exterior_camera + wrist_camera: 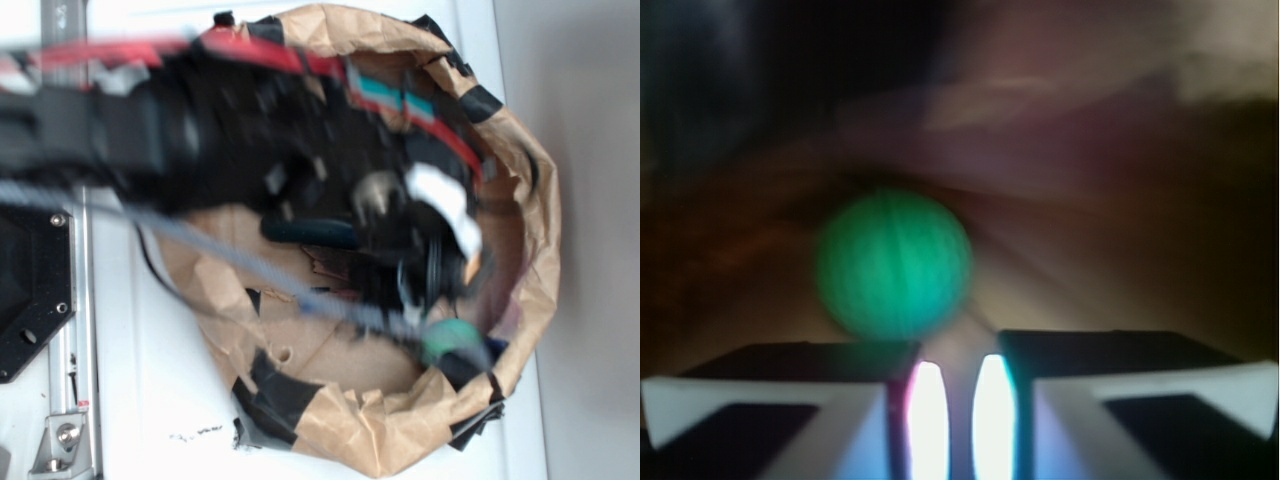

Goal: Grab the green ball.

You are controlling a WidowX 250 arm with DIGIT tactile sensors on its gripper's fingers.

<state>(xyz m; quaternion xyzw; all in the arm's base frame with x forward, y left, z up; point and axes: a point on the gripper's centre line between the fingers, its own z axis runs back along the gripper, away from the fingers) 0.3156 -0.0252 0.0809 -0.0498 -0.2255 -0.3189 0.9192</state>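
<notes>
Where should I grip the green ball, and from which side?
Across its widest middle: the green ball is round, so off-centre fingers would likely slip. In the wrist view it sits beyond and left of the nearly closed gripper, so open wide, shift left, then advance.

Wrist view is blurred. We see the ball (894, 263), green, just beyond the tool (951, 420), offset toward the left finger (790, 400). Both fingers sit at the frame bottom, nearly together, only a narrow gap between them, nothing in it. Ball is outside the jaws; can't tell if it touches the left fingertip. Background: dim brownish smear, no detail.
</notes>
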